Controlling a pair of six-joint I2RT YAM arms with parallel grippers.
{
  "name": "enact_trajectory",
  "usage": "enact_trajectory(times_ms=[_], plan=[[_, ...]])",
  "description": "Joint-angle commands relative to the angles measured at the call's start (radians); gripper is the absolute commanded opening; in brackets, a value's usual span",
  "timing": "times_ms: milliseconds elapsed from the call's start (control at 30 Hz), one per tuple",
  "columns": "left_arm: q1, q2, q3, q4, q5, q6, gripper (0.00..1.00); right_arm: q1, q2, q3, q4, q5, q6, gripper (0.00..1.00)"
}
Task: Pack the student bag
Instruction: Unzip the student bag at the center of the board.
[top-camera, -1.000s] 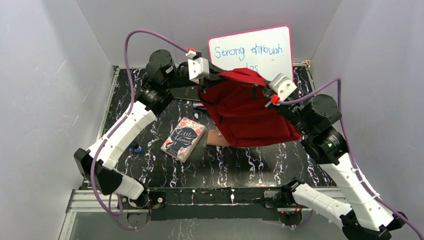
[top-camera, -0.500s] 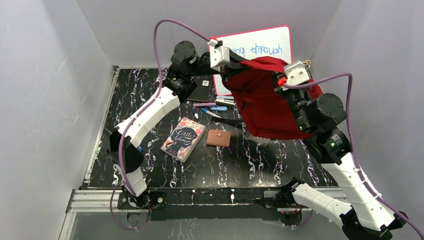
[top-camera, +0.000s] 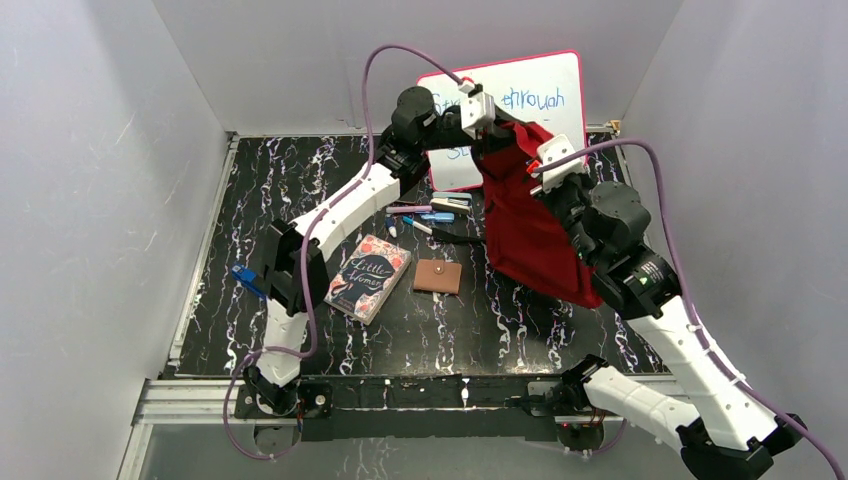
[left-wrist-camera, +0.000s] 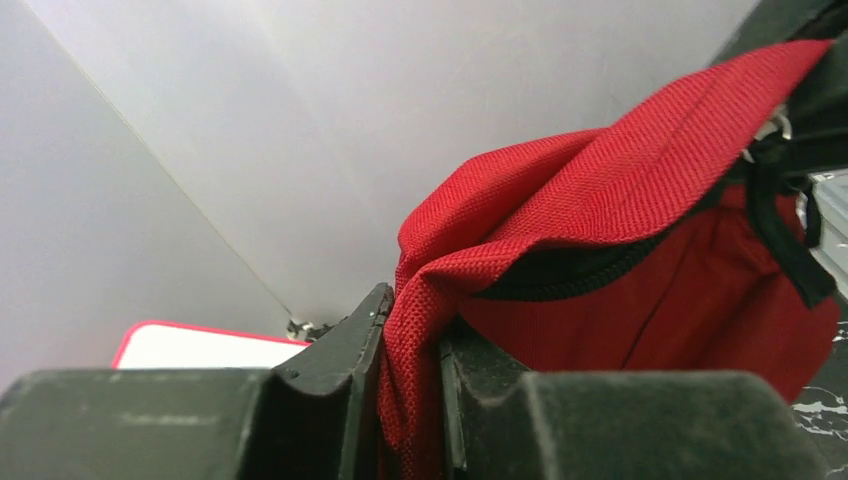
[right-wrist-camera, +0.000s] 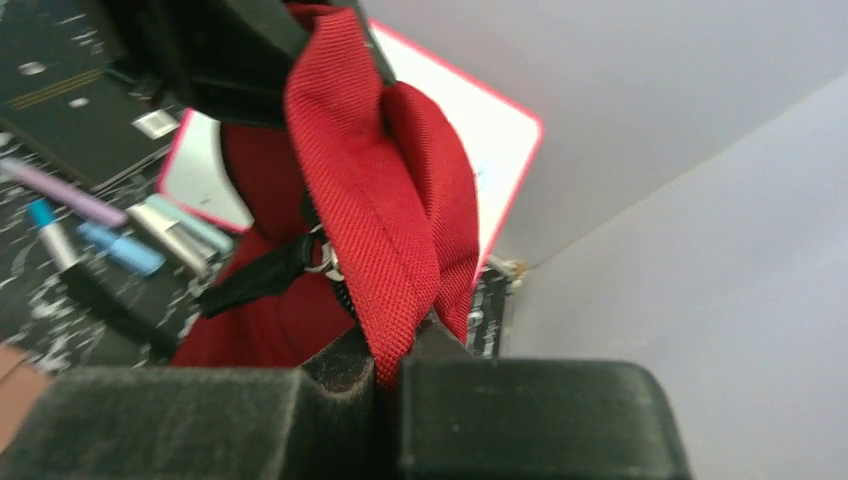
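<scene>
While left gripper (left-wrist-camera: 414, 322) and right gripper (right-wrist-camera: 389, 345) pinch it, 1 student bag (top-camera: 530, 238) hangs.

Book (top-camera: 367, 278), front cover: the title "Little Women" stands in white script on a dark oval panel. Whiteboard (top-camera: 545, 90), pink-framed: blue handwriting, of which only the word "through" reads clearly on the top line; the remaining writing is hidden.
</scene>
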Motion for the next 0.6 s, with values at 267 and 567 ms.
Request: enact_trajectory(times_ms=[267, 567], plan=[[0.025, -0.334, -0.614, 0.125, -0.272, -0.025, 0.39, 0.010, -0.174, -0.200, -0.010, -0.398, 0.383, 0.00], [0.025, -0.713, -0.942, -0.100, -0.503, -0.044, 0.70, 0.010, -0.132, -0.241, 0.049, -0.425, 0.551, 0.00]])
